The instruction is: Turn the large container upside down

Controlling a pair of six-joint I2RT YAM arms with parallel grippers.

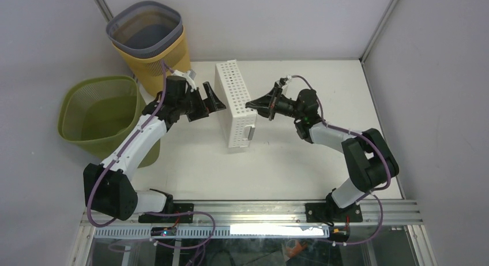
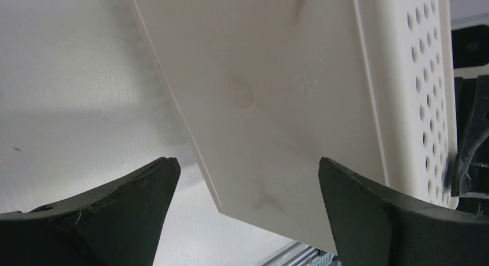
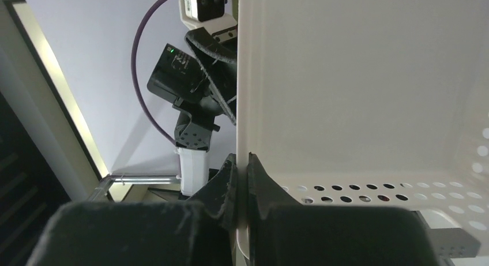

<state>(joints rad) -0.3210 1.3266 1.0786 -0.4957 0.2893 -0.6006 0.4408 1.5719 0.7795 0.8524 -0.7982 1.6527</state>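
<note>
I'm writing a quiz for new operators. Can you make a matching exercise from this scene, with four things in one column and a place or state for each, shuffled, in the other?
1. white container
2. left gripper
3. right gripper
4. yellow bin

A. clamped on a thin wall
B. grey bin nested inside, back left
C. open, facing the flat base
D. standing on its side, mid-table

Pairs: 1-D, 2-C, 3-A, 4-B

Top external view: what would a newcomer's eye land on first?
The white container stands tipped on its side mid-table. The right claw is shut on its rim wall, while the left claw is open, facing its flat base. A yellow bin and a green bin sit at the far left.
</note>
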